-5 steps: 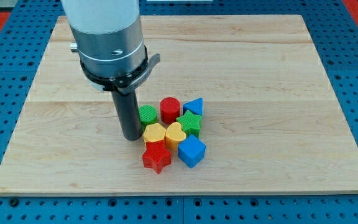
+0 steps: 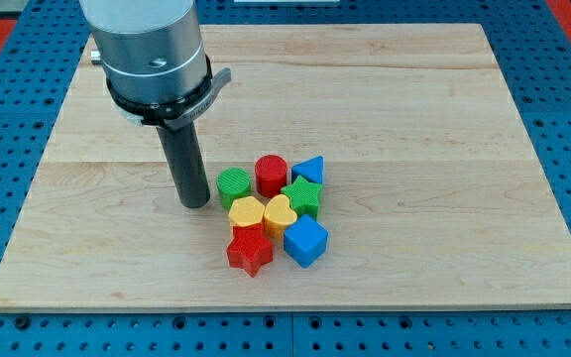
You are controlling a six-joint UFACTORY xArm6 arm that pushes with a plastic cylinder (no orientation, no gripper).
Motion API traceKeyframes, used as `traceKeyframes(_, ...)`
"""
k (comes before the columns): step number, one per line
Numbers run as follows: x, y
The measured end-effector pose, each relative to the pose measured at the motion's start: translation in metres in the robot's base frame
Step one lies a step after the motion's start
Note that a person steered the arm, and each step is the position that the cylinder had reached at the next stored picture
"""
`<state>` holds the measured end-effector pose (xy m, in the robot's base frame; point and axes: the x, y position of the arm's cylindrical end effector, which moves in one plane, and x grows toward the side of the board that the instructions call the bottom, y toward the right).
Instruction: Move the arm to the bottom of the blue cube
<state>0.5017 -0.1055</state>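
My tip rests on the desk at the left edge of the block cluster, apart from every block; my end effector is a bare rod, so it grasps nothing. Nearest to it, just to the view's right, is the green cylinder, with a narrow strip of wood between us; right of that stands the red cylinder, touching it or nearly so; the blue triangle sits at the cluster's upper right, and the green star lies just below it. Below the green cylinder come two yellow blocks side by side, the left a hexagon and the right a heart, touching each other. Under the left one lies the red star, the lowest block in view; beside it, to the view's right, is the blue cube, touching or almost touching the heart and the red star. The cube thus lies down and to the right of my tip, with the hexagon and the heart between us; the wood below the cube is bare.
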Motion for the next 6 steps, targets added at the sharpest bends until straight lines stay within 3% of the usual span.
traceKeyframes(1, 0.066, -0.004)
traceKeyframes(2, 0.104, 0.038)
traceKeyframes(4, 0.082, 0.094)
traceKeyframes(6, 0.083, 0.114)
